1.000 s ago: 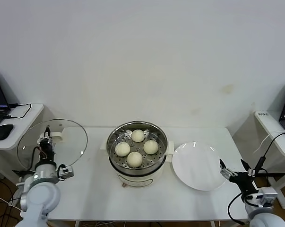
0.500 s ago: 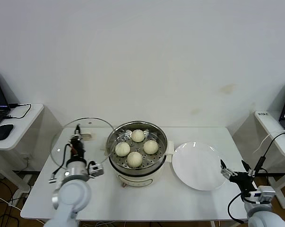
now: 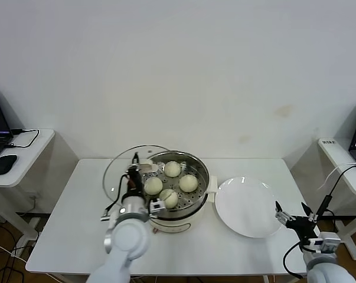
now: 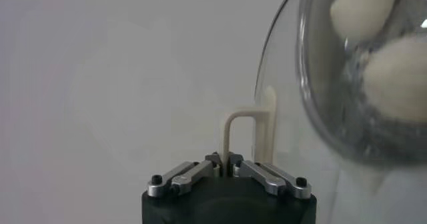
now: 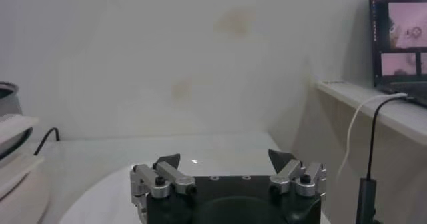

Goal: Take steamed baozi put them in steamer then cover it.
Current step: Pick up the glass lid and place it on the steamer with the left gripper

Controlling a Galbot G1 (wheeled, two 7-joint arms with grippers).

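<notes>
Head view: left gripper (image 3: 134, 160), clamped on the cover (image 3: 121, 171) handle, holds it overlapping the steamer (image 3: 172, 191) rim; tilted, it could catch there. Four baozi (image 3: 189, 183) sit inside; right gripper (image 3: 291, 213) idles apart

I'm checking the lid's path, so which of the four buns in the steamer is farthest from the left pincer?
The bun on the plate side of the steamer. The other three lie closer to the left pincer, which holds the glass lid.
</notes>
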